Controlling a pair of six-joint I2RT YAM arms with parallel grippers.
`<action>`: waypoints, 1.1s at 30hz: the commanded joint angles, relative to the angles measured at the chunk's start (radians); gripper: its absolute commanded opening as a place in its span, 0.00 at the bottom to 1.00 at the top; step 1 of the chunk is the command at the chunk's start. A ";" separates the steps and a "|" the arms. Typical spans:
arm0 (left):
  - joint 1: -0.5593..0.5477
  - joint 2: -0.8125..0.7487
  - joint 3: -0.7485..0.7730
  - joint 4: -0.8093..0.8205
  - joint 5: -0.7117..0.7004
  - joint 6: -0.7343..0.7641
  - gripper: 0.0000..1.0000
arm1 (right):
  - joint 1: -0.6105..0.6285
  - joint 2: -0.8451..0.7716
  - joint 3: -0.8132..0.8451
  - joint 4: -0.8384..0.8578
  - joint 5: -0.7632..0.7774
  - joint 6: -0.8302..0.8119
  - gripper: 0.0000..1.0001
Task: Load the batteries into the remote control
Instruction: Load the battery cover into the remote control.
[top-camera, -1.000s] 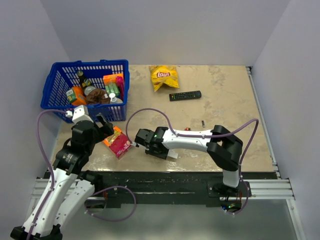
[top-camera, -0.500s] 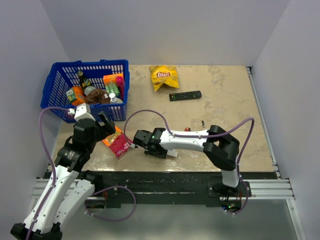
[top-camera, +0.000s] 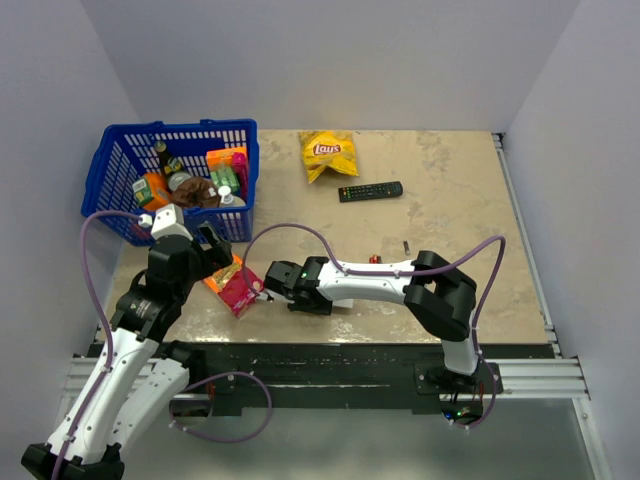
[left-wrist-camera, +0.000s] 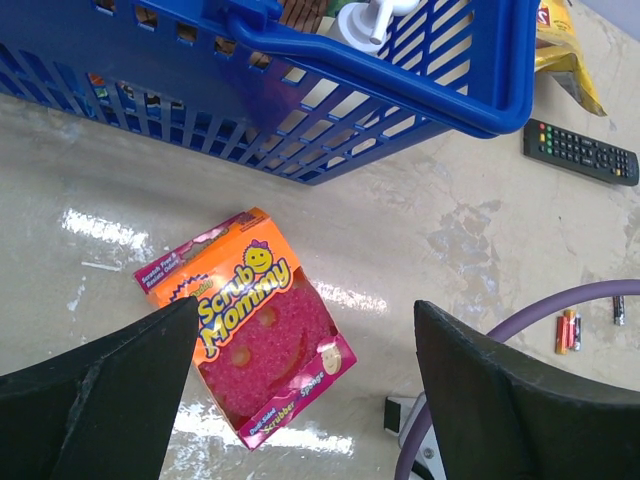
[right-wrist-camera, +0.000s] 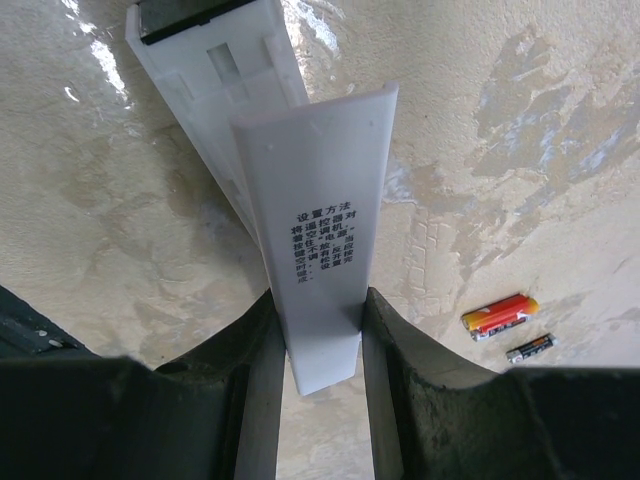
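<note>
In the right wrist view my right gripper (right-wrist-camera: 320, 300) is shut on the remote's detachable white back strip (right-wrist-camera: 322, 220), which carries printed black text. It holds the strip just over the slim white remote control (right-wrist-camera: 215, 75), whose dark patch is at the far end. Red/orange batteries (right-wrist-camera: 500, 314) lie on the table to the right, with a small dark piece (right-wrist-camera: 528, 348) beside them. In the top view the right gripper (top-camera: 272, 285) is at front centre, its arm hides the remote, and the batteries (top-camera: 375, 258) lie behind it. My left gripper (left-wrist-camera: 306, 303) is open and empty above a sponge package.
A pink and orange Scrub Mommy sponge package (top-camera: 235, 285) lies between the grippers. A blue basket (top-camera: 118, 150) of groceries stands at the back left. A Lay's bag (top-camera: 328, 152) and a black remote (top-camera: 370, 190) lie at the back. A purple cable (left-wrist-camera: 540, 305) arcs nearby.
My right gripper has shifted a little to the left, still holding the strip. My left gripper has edged slightly forward, towards the basket.
</note>
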 joint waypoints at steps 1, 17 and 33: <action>0.001 0.007 0.006 0.056 0.013 0.026 0.92 | 0.010 -0.011 0.003 0.031 0.010 -0.054 0.12; 0.003 -0.002 0.011 0.053 0.022 0.034 0.92 | 0.018 0.001 -0.020 0.053 -0.002 -0.088 0.20; 0.001 -0.018 0.014 0.041 0.022 0.032 0.92 | 0.016 0.005 -0.023 0.062 0.010 -0.092 0.29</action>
